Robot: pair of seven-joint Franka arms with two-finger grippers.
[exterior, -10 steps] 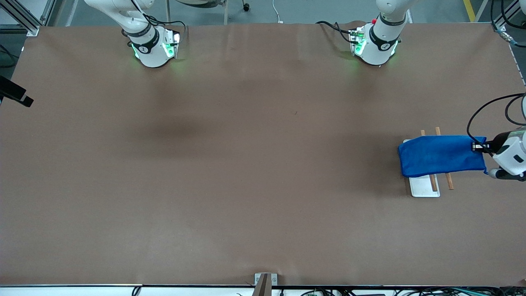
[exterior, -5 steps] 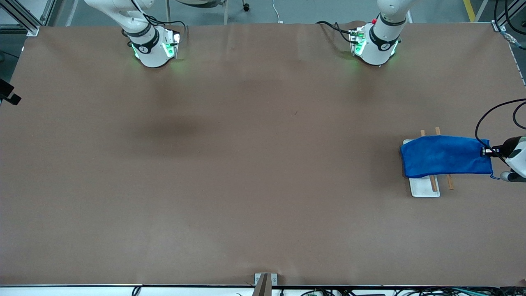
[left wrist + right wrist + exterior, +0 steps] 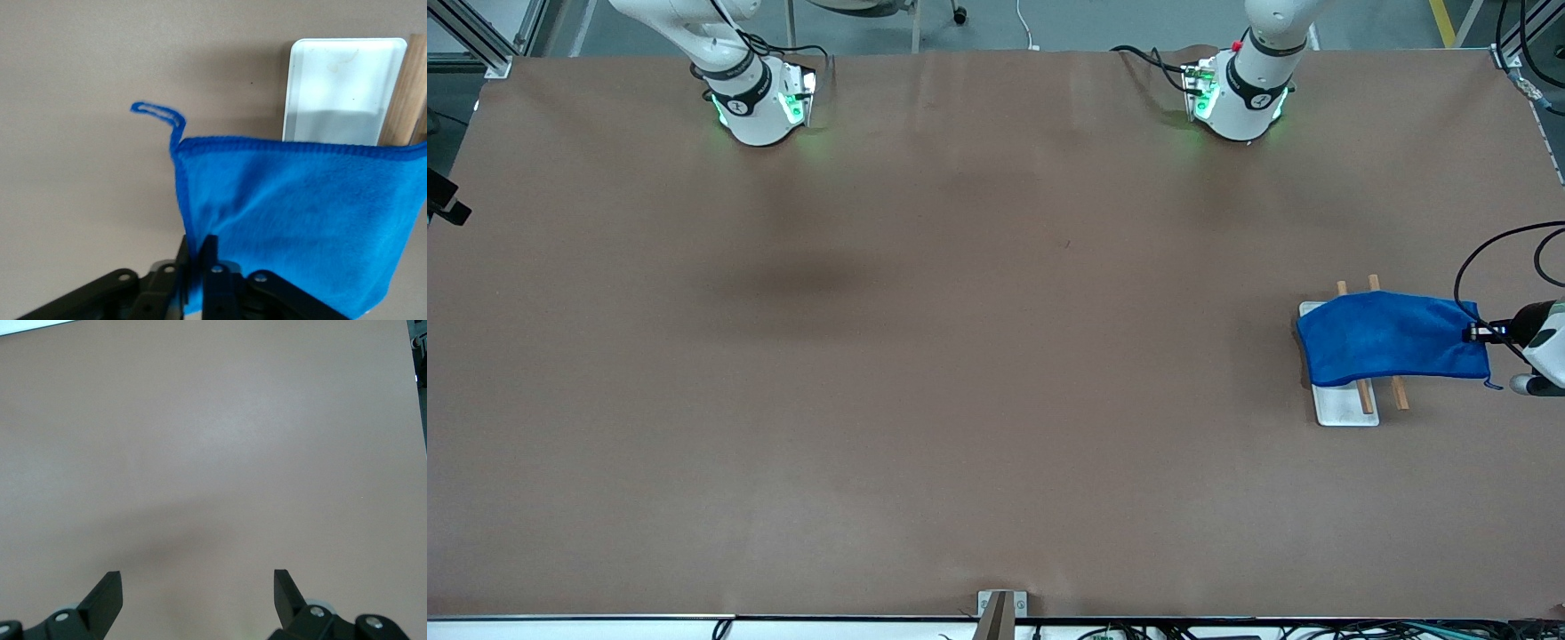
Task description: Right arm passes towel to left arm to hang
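Blue towel (image 3: pixel 1392 340) apparently in left tool (image 3: pixel 1476 334)

Table (image 3: pixel 960 373) surface open from the right arm's edge across the middle. Only obstruction sits near the left arm's edge: towel (image 3: pixel 1392 338) draped over two wooden rods (image 3: pixel 1362 396) and a white tray (image 3: pixel 1343 407), with left pincer (image 3: pixel 1476 334) at the towel's hem.

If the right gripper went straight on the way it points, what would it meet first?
The open right gripper looks down on bare brown table; nothing else shows in its line, so probably the tabletop first.
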